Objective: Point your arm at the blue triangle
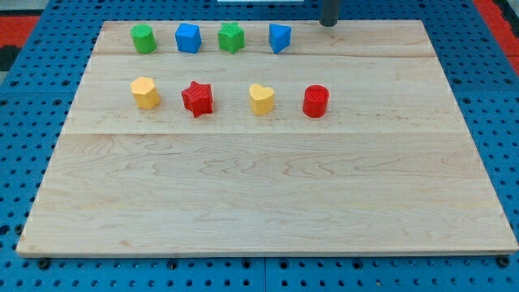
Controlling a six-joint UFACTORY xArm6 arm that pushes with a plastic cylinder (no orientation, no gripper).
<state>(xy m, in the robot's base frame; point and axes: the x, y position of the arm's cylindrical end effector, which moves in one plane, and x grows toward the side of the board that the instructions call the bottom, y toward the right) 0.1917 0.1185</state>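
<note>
While the wooden board (268, 195) fills most of the view, the rod comes down upright from the view's top edge, and my tip (329, 24) rests at the board's top edge, right of centre. It holds nothing and touches no block. Along the top edge runs a row of four blocks: a green cylinder (143, 38) near the top left corner, a blue cube (187, 38), a green star (231, 38), and the blue triangle (280, 37), which sits near my tip, just to its left. Below them a second row holds a yellow hexagon (145, 92), a red star (197, 98), a yellow heart (261, 99) and a red cylinder (315, 101).
</note>
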